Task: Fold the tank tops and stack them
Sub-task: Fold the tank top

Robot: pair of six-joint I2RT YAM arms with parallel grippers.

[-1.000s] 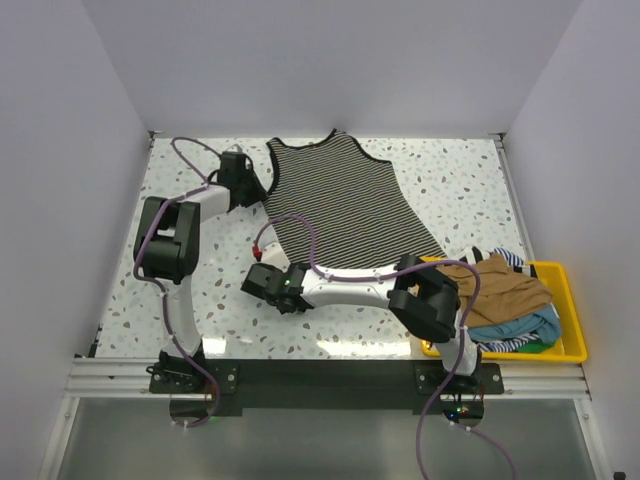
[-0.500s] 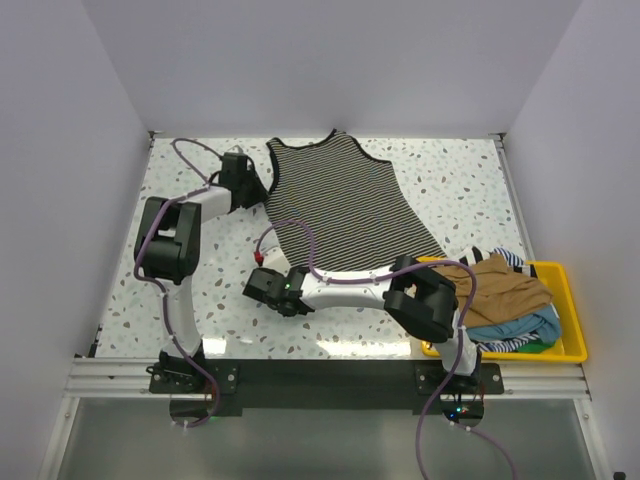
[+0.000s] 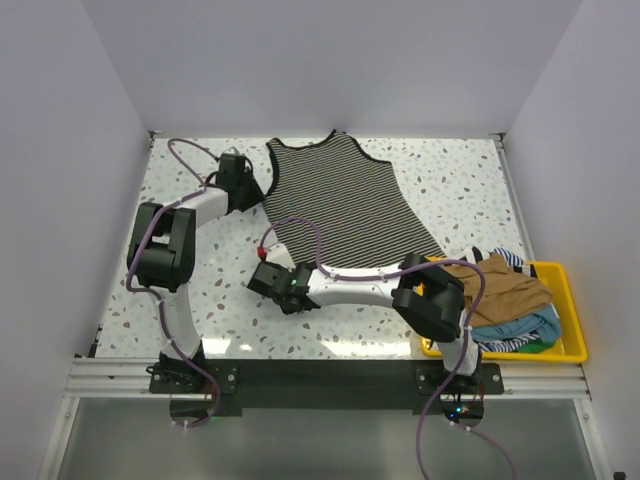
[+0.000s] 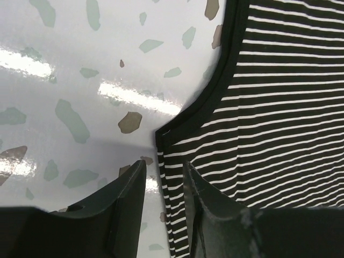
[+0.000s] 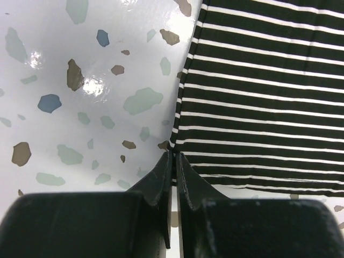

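Observation:
The striped tank top lies spread flat on the speckled table, neck toward the back wall. In the top view my left gripper sits at its left underarm corner. The left wrist view shows that gripper open, its fingers astride the dark-trimmed edge of the striped cloth, one finger over bare table. My right gripper is at the near-left hem corner. In the right wrist view it is shut, pinching the corner of the striped top.
A yellow bin stands at the table's near right. It holds a tan-brown tank top piled on teal cloth and broad-striped cloth. Grey walls close in the speckled table on three sides.
My right gripper has closed on the hem corner of the striped top. The left gripper's jaws have widened a little at the underarm corner, and the left arm shifted slightly.

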